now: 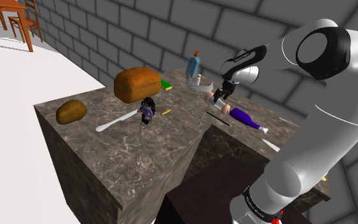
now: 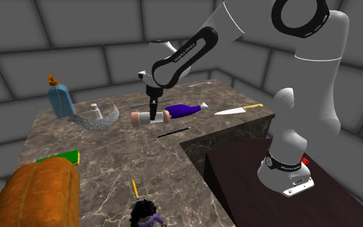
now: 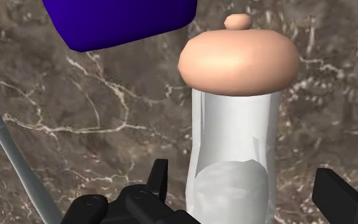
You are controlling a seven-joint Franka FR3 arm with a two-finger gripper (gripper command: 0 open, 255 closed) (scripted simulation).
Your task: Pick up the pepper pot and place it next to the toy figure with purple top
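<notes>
Marble table (image 1: 107,159): end effector (image 3: 243,170) wide open, straddling lying pepper pot (image 3: 234,121), ungripped; lift and carry to far-off toy figure (image 1: 147,110) remain.

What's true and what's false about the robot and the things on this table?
1. The pepper pot lies on its side. True.
2. The pincer is squeezing the pot. False: its fingers stand open on either side, not touching it.
3. The toy figure wears a purple top. True.
4. The pot is right beside the toy figure. False: it lies well away from it, next to the purple bottle.
</notes>
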